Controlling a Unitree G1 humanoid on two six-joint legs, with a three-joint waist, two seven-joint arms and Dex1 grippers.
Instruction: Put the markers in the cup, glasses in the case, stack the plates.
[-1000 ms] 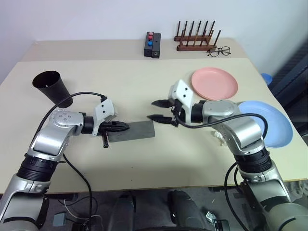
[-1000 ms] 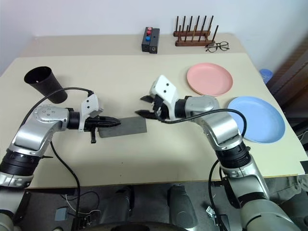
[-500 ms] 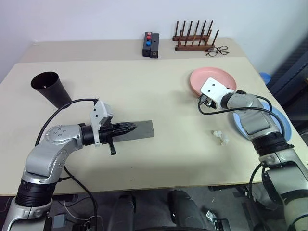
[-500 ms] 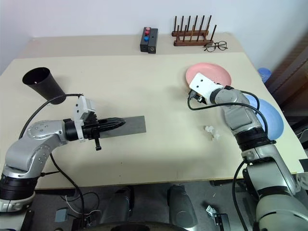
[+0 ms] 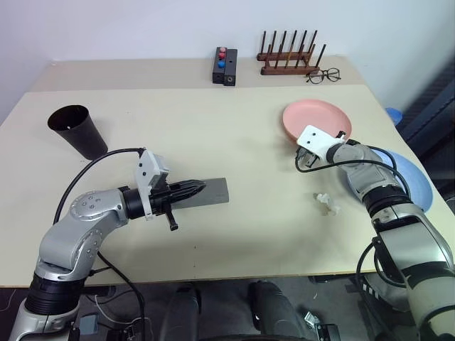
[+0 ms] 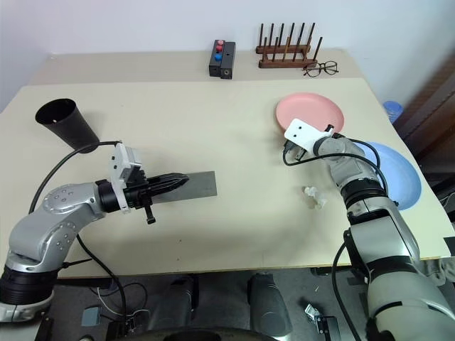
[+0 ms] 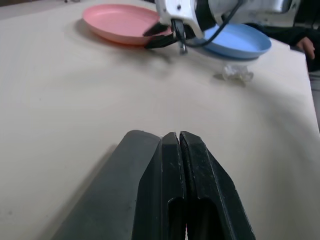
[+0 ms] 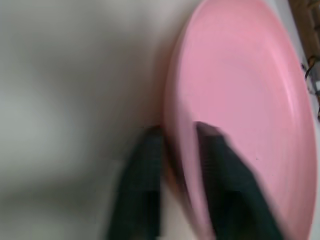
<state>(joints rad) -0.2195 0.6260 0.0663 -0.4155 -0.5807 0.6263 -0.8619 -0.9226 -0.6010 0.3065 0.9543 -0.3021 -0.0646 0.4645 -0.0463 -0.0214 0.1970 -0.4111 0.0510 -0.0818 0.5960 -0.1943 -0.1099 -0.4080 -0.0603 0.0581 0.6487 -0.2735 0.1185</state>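
Note:
The salmon pink plate [image 5: 320,117] lies at the back right of the table. My right gripper [image 8: 177,135] is shut on its near rim, one finger above and one below. Partly under that arm, the light blue plate [image 5: 412,181] rests flat near the right edge. The grey case [image 5: 212,192] lies at centre left. My left gripper [image 7: 178,137] is shut, its tips resting over the case's near end. At the far left stands the black cup [image 5: 77,130], leaning. The markers are hidden.
A crumpled white scrap [image 5: 327,204] lies to the left of the blue plate. On the back table are thin-rimmed spectacles [image 5: 323,74], a wooden peg rack [image 5: 288,57] and a black box with red and blue buttons [image 5: 226,65].
My right gripper swung from the case's right end over to the pink plate and shut on its rim. The left arm rose slightly; the case stayed put.

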